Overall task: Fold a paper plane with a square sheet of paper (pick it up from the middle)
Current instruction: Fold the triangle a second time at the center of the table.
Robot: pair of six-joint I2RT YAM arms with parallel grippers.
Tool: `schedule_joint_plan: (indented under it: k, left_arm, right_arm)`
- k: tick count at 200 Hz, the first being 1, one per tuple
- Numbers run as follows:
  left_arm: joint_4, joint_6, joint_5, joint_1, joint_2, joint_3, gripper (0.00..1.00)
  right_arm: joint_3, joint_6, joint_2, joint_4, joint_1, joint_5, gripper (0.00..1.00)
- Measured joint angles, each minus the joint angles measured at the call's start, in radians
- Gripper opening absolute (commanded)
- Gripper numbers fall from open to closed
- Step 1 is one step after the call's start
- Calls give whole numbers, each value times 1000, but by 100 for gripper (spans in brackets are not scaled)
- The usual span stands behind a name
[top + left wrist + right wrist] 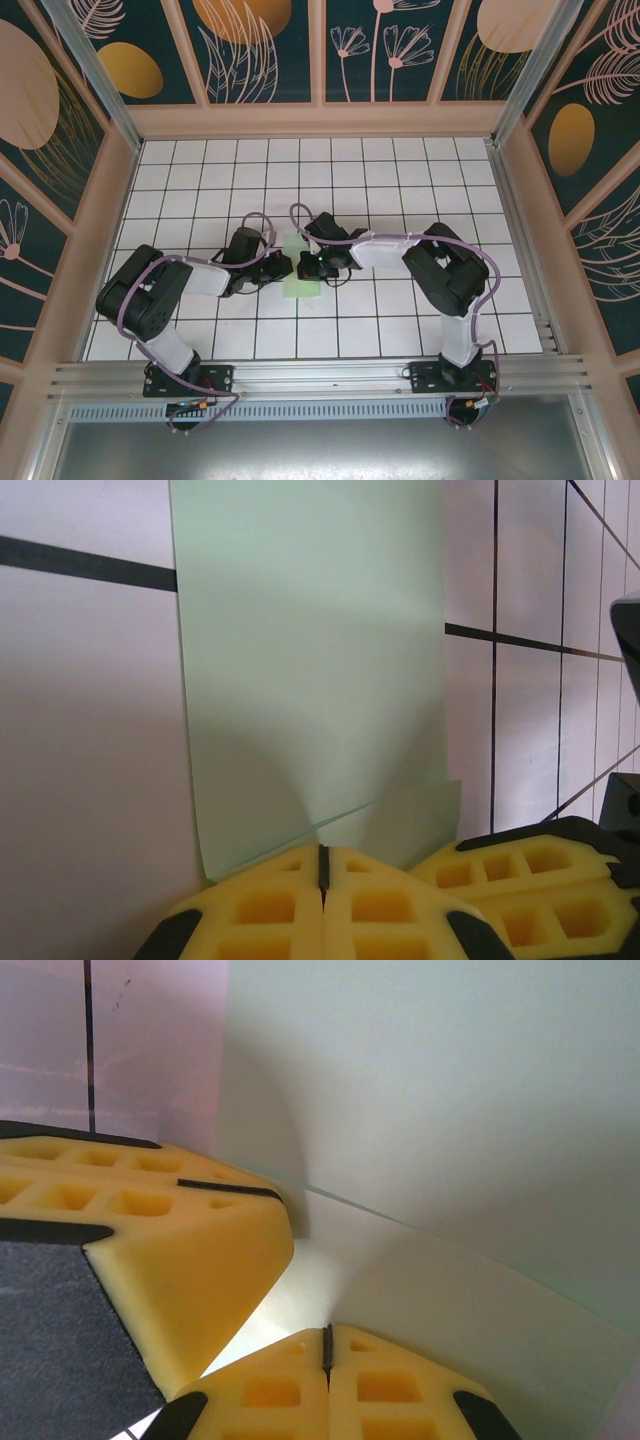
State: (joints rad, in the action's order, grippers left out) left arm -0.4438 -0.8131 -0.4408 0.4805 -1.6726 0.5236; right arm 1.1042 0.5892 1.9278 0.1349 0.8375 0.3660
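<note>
The sheet [301, 285] is seen lying at the ctr of the table [400, 330], btwn the two hands, as a pale green strip narrower than it is long. In the left wrist view a second layer is shown along the near edge, w/ a slanted edge running across it, so at least one fold is judged to be in place. Whether it has been pressed into a sharp crease cannot be told. No pointed nose, no angled corners and no wings are seen, so the dart shape is judged not yet begun & most of the folding is left: prob. the nose corners, the centre crease and the wing folds. The left hand [322, 880] is closed, its yellow pads [265, 910] pressed together w/ only a thin seam btwn them. The paper runs flat up to that seam, so a pinch on the sheet is judged likely. The right hand [327, 1360] is likewise closed pad to pad, w/ the lower layer meeting its seam; a nip there is also judged likely, though less plainly shown. The two hands are set just beside each other over the middle of the sheet, one reaching in from each side. Elsewhere the sheet is rested flat on the white gridded table.
</note>
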Motion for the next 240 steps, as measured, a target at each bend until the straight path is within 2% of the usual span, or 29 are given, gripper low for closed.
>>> schedule_joint_plan:
  k: [44,110,164,179,219,240]
  left_arm:
    - [0,-1,22,7,5,-6,0]
    - [-25,-4,31,10,10,-21,0]
    - [-27,-4,30,10,14,-23,0]
    - [-15,-3,31,10,21,-22,0]
    - [98,0,56,10,109,-6,23]
    - [107,0,56,10,203,4,27]
  right_arm:
    - [-37,-37,-18,-27,0,9,0]
    - [-184,-79,-141,-15,0,28,0]
    - [-228,-78,-219,0,-6,24,0]
    - [-228,-66,-241,-9,-7,24,5]
    - [-228,-26,-308,-71,-10,-6,6]
    - [-234,-6,-313,-100,-17,-18,7]
